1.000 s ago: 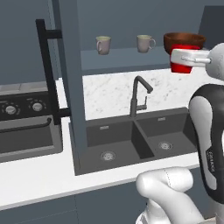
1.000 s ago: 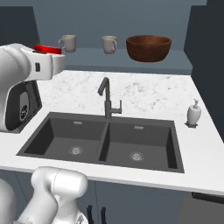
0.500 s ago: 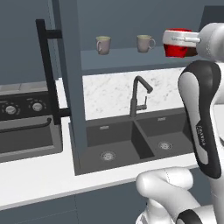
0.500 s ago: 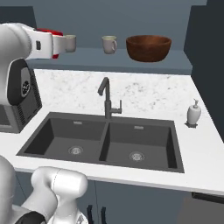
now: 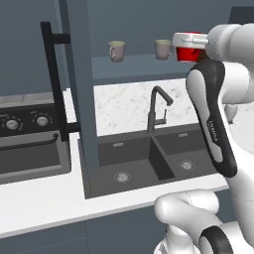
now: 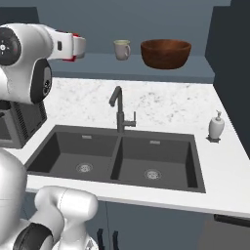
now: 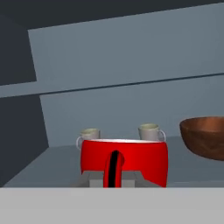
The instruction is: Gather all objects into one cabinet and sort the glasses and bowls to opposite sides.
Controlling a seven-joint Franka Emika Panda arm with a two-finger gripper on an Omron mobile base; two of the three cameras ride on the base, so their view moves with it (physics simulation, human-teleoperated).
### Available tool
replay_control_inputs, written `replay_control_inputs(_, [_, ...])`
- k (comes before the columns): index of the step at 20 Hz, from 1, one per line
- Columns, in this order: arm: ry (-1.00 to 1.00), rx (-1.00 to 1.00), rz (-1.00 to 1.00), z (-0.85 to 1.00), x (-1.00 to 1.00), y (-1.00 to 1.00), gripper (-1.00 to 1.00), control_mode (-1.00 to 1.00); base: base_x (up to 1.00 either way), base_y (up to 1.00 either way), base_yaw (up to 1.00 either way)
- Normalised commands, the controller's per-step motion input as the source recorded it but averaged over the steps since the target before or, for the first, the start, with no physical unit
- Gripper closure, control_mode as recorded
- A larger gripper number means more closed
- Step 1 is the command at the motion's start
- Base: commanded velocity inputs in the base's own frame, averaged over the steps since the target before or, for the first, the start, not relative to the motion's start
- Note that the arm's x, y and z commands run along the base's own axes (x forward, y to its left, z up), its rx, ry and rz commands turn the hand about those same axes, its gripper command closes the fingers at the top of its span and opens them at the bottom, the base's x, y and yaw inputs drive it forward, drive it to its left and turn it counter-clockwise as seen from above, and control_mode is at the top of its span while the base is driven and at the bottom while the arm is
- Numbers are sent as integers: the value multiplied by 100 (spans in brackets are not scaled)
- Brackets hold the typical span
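Before the cabinet (image 5: 79,79), arm raised level, pincer (image 7: 114,173) pinching red cup (image 7: 124,159) handle, mugs (image 7: 149,132) behind

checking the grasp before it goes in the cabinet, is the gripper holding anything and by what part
The gripper holds the red cup by its handle: one finger shows on each side of the handle, both outside the cup.

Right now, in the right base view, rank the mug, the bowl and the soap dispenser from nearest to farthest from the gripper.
1. Mug, on the cabinet floor, just right of the gripper.
2. Bowl, farther right, same level.
3. Soap dispenser, down on the counter, far right.
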Motion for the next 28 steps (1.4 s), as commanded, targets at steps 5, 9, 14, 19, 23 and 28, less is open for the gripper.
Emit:
replay_control_inputs(5, [-14,-1,0,-3,78,1,100,-100,0,0,0])
replay_control_inputs(9, [-3,0,0,4,44,8,100,-100,0,0,0])
replay_control_inputs(14, [7,-8,0,3,44,6,100,-100,0,0,0])
replay_control_inputs(19, [12,-18,4,0,54,0,100,-100,0,0,0])
replay_control_inputs(23, [-4,-21,0,-21,16,-15,100,-100,0,0,0])
replay_control_inputs(28, [-3,-4,0,-15,2,-2,100,-100,0,0,0])
